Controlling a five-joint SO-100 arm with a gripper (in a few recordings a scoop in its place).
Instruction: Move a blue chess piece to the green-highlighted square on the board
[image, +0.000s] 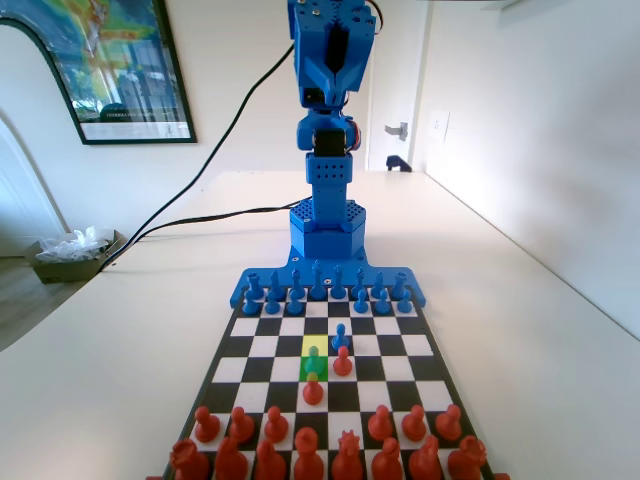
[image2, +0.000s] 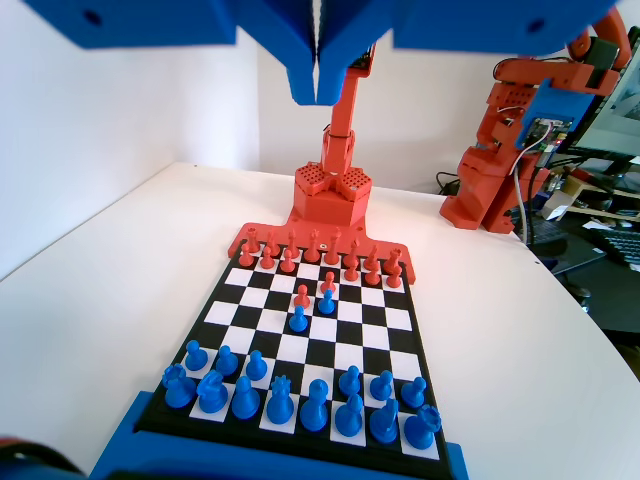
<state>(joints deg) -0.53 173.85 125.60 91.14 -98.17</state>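
Chequered board (image: 420, 345): two advanced blue pawns (image2: 298, 319).

Opposite ends, shared board (image: 420, 372)

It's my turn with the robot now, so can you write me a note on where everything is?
Gripper: shut, holding nothing, raised high above the board.
Blue chess piece: upright on the green-highlighted square, with a red pawn right in front of it.
Done: the piece appears to be placed and let go.
Left: probably nothing; just check it sits fully inside the square.
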